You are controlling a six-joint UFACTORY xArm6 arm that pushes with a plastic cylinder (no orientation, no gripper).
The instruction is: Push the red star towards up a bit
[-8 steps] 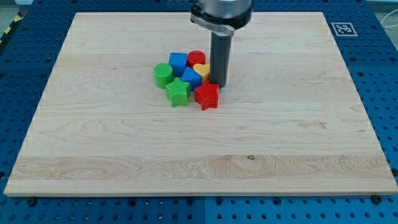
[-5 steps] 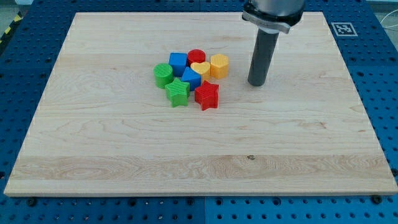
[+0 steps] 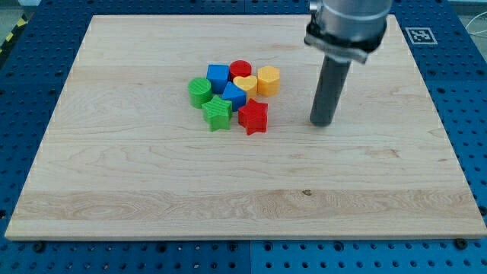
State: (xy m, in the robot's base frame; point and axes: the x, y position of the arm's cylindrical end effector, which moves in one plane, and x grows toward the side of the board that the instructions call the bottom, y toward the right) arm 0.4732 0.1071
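Note:
The red star (image 3: 253, 117) lies on the wooden board at the lower right of a tight cluster of blocks. My tip (image 3: 322, 122) rests on the board well to the right of the red star, at about the same height in the view, touching no block. The rod rises from it to the arm at the view's top.
The cluster holds a green star (image 3: 217, 113), a green cylinder (image 3: 200, 91), a blue cube (image 3: 218, 76), a blue block (image 3: 234, 95), a red cylinder (image 3: 240, 70), a yellow heart (image 3: 245, 84) and an orange block (image 3: 268, 79). The board's edge (image 3: 243, 237) borders a blue perforated table.
My tip has moved from beside the cluster's right side away to the right and then down the view. The orange block it hid now shows. No block has moved.

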